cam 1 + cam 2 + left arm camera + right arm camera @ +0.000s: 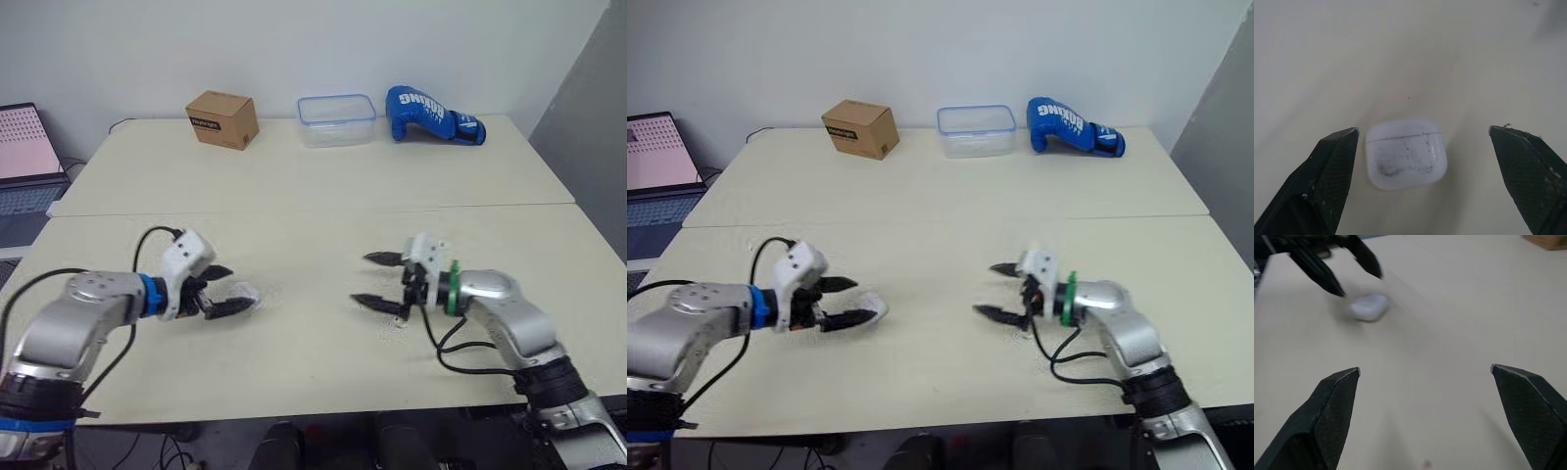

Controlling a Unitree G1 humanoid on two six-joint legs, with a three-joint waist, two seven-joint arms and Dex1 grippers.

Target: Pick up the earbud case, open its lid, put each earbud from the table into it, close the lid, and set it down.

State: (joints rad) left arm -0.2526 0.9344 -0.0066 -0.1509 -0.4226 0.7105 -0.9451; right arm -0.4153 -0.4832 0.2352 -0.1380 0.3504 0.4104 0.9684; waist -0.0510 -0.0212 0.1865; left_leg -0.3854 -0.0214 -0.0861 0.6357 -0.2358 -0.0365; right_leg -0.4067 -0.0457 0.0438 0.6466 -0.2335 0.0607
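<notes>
The earbud case (1405, 154), a rounded white shell with a scuffed face and closed lid seam, lay on the cream desk (313, 196). The left end effector (233, 290) was spread wide around it, its black fingers (1332, 171) clear of the shell. The right end effector (361, 279) was equally spread, holding nothing. A cardboard box (222, 118), a clear plastic container (337, 119) and a blue boxing glove (431, 115) sat at the far edge by a white wall (294, 39).

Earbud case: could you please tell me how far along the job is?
Nothing looks done yet. The left gripper is open around the earbud case, which lies lid-shut on the table, ungripped. The right gripper hangs open. Lifting, opening, filling, closing and setting down remain.
</notes>
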